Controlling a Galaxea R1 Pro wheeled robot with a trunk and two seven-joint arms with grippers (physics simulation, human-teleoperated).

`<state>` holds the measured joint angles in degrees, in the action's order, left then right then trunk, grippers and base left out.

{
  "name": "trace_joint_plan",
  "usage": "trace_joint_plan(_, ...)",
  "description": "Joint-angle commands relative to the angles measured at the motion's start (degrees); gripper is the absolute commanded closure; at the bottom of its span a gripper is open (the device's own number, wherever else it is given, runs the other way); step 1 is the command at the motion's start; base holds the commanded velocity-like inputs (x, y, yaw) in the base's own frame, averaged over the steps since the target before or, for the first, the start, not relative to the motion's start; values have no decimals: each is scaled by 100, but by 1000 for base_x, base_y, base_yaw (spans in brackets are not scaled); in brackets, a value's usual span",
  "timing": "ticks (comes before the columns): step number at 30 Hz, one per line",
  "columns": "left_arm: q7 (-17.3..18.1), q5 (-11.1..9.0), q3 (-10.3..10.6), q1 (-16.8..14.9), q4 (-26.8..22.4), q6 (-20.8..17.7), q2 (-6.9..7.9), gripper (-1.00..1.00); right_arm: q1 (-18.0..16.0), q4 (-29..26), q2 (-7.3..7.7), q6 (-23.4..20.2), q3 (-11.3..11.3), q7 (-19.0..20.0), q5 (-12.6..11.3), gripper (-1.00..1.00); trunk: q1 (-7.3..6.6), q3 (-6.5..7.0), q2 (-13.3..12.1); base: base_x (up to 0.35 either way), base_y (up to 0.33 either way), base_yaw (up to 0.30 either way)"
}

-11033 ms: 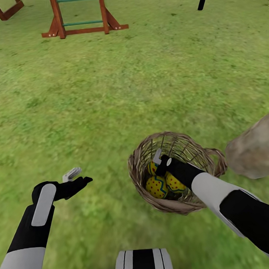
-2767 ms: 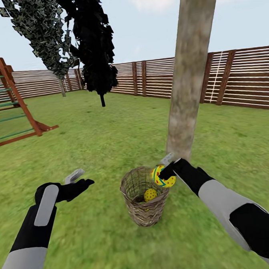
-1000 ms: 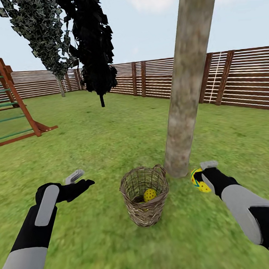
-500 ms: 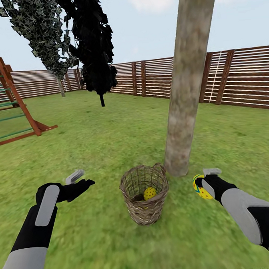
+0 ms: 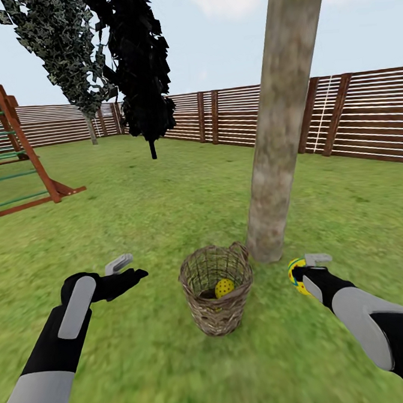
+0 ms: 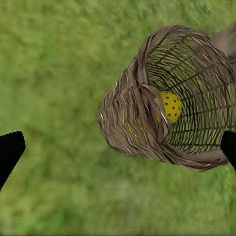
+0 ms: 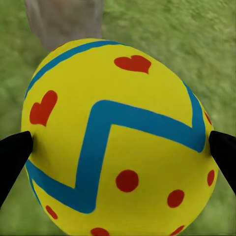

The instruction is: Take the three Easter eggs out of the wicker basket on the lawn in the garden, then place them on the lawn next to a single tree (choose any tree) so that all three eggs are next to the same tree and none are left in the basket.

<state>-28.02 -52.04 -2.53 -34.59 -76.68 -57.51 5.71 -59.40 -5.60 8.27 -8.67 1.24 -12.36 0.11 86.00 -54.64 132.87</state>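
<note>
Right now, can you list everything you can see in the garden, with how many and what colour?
Easter eggs: three seen, yellow with red dots; one in the right hand, two in the basket.
wicker basket: one, brown, on the grass before the tree.
tree: one, pale grey-brown trunk.
lawn: green.
dark tree: one, black foliage, far back.
fence: brown slats, behind.
climbing frame: red-brown, far side.
left hand: open, empty.
right hand: holding an egg.
</note>
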Motion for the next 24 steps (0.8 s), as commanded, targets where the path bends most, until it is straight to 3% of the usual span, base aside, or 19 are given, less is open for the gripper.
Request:
trace_joint_plan(1,-55,-60,-2,-4,-5,-14,4,-100,-1,2,-1,-32,8,-12,4,100,1,-5,2,241,0,0)
trace_joint_plan(10,-54,-60,-11,-4,35,-14,9,-100,-1,59,3,25,11,-12,-10,100,1,-5,2,295,0,0)
trace_joint_plan(17,-54,-60,-31,-4,-51,-14,6,-100,77,85,43,173,12,-12,6,100,1,-5,2,16,0,0)
trace_joint_plan(24,-70,-60,0,-4,-57,-23,-12,-100,84,84,41,171,8,-14,0,100,154,-131,283,0,0,0)
